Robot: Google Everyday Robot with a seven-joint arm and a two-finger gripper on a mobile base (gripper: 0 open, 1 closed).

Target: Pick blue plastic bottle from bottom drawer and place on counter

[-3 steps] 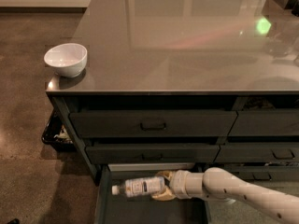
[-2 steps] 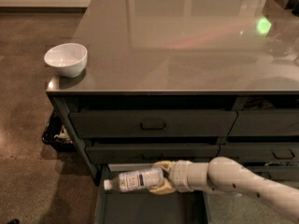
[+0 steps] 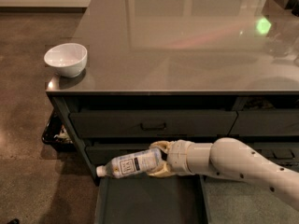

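The white arm (image 3: 233, 162) reaches in nearly level from the lower right, its yellowish two-finger gripper (image 3: 158, 160) clamped on the base of the small clear bluish plastic bottle (image 3: 128, 164). It lies sideways, cap leftward, seemingly lifted above the open dark grey bottom drawer (image 3: 149, 202).

Glossy dark grey-brown rectangular counter (image 3: 187, 41), and there's a round white bowl (image 3: 65, 59) sitting at its 8 o'clock corner. Pincer (image 3: 158, 160) below the front edge, 6 o'clock, clamping the pale-blue plastic bottle (image 3: 131, 164).

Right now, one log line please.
pincer: shut on blue plastic bottle, over open bottom drawer | bottle: roughly horizontal | counter: placement pending
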